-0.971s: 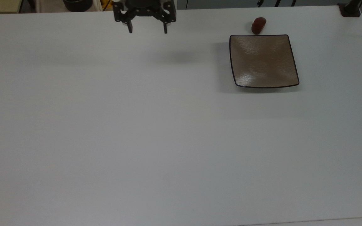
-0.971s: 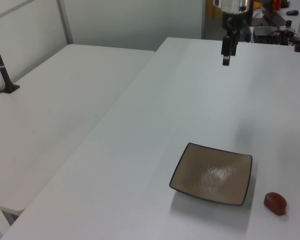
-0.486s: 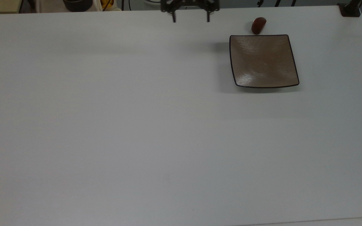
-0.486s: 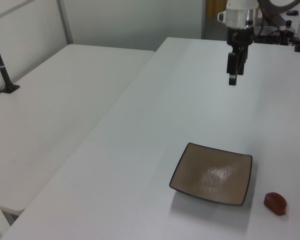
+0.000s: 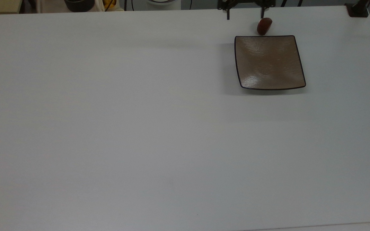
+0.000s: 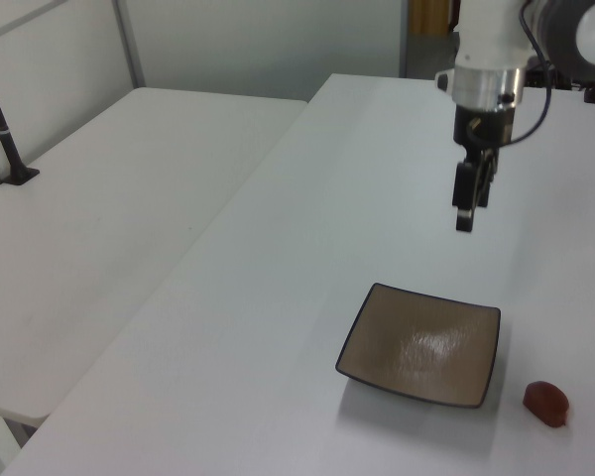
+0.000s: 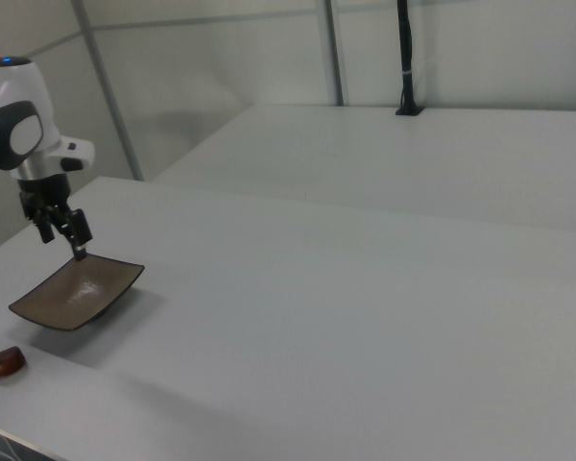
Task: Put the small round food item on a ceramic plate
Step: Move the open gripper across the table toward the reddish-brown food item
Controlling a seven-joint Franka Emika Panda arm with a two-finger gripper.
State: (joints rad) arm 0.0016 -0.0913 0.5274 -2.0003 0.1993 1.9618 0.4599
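Observation:
The small round food item [image 5: 264,26] is a glossy reddish-brown lump lying on the white table just beyond the far edge of the ceramic plate [image 5: 268,62], apart from it. The plate is square, brown-tan, dark-rimmed and holds nothing. My gripper [image 5: 245,16] hangs open at the top view's upper edge, fingers wide apart, its right fingertip just above the lump in that picture. In the left view the gripper [image 6: 464,213] hovers well above the table behind the plate [image 6: 421,344], and the food item [image 6: 546,404] lies to the lower right. The right view shows gripper [image 7: 62,240], plate [image 7: 77,293] and food item [image 7: 6,362].
A black clamped post [image 5: 358,9] stands at the table's far right corner in the top view. A second white table [image 6: 99,228] adjoins on the left view's left, with a black post [image 6: 5,129]. A dark pot [image 5: 79,4] sits beyond the table edge.
The open gripper has travelled to the top view's right along the far table edge, ending short of the food item. In the left view it has come closer to the plate.

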